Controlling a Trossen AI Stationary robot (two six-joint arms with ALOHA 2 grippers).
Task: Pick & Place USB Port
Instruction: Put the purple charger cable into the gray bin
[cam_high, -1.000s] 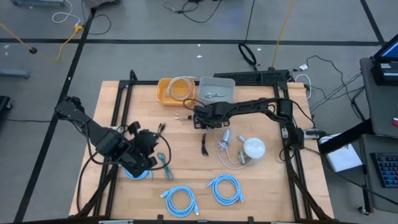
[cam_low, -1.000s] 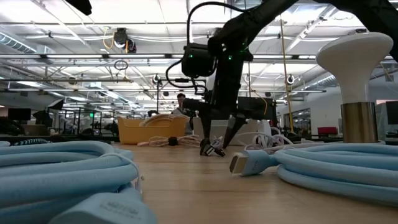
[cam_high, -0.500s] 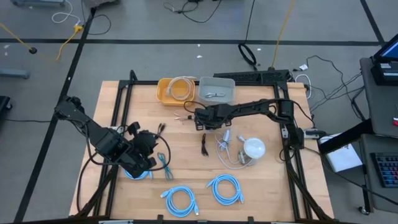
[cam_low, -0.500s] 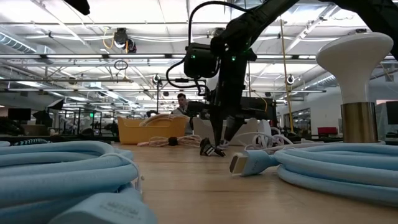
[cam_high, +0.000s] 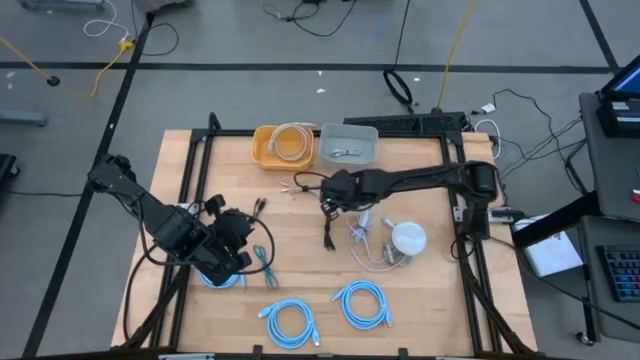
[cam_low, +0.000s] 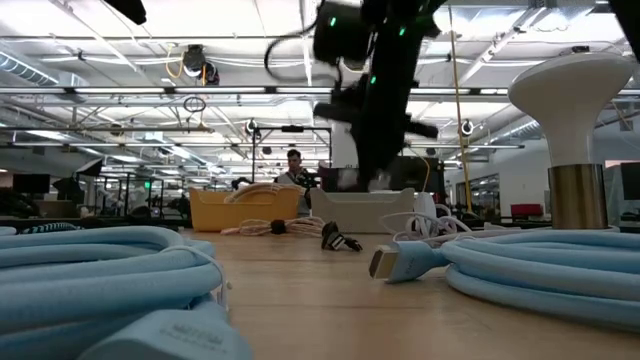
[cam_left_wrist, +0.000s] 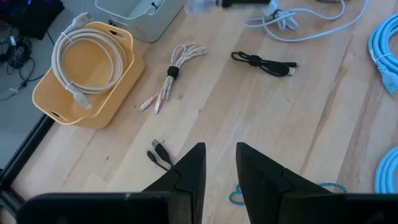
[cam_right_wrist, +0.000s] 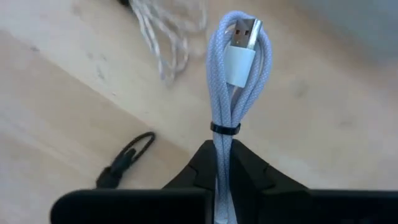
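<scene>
**A:** ok so what's the right hand (cam_right_wrist: 225, 163) doing here?

**B:** it's clamped on a bundled white USB cable (cam_right_wrist: 236, 81), the fingers pinch the lower part of the bundle just under its little black tie. The USB-A plug sticks up at the far end of the loop. In the high view that hand (cam_high: 333, 190) sits over the middle of the tabletop (cam_high: 430, 300), just in front of the gray bin (cam_high: 348, 146), and in the low view it's lifted clear of the wood.

**A:** and the left one?

**B:** left hand (cam_left_wrist: 217, 163) is parked near the left front of the tabletop, fingers slightly apart with nothing between them. From above it's at (cam_high: 238, 245), right by a small coiled teal cable (cam_high: 264, 262).

**A:** what else is lying around?

**B:** yellow tray (cam_high: 281, 146) with a coiled beige cable in it, just left of the gray bin. A short black cable (cam_high: 328, 234) lies just beneath the right hand. A white round-topped lamp thing (cam_high: 408, 238) sits on some loose white cables, plus two light blue cable coils (cam_high: 290, 320) near the front edge.
</scene>
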